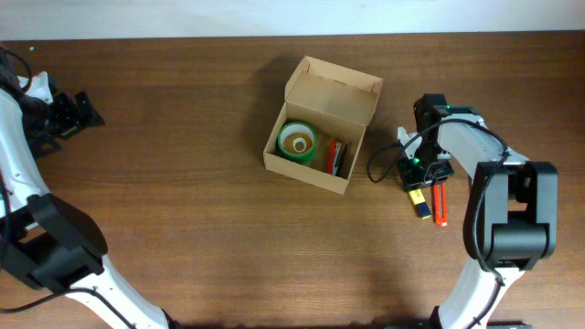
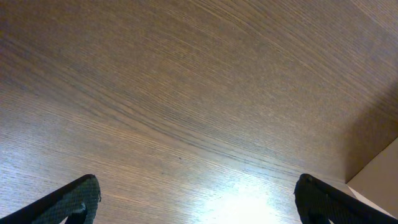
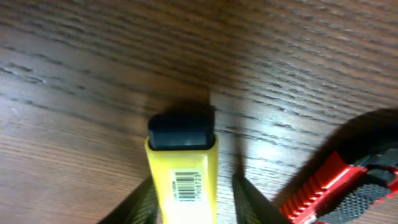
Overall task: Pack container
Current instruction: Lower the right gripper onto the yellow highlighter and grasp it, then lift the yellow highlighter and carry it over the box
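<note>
Tan cardboard container (image 1: 334, 91), flap lid raised, green tape roll (image 1: 297, 142) inside; right pincer (image 3: 196, 202) apart — straddling a yellow marker (image 3: 180, 160) on the tabletop (image 3: 62, 62); left pincer (image 2: 199, 208) wide apart.

Yellow marker (image 3: 182, 177) and red tool (image 3: 333, 186), both cropped
</note>
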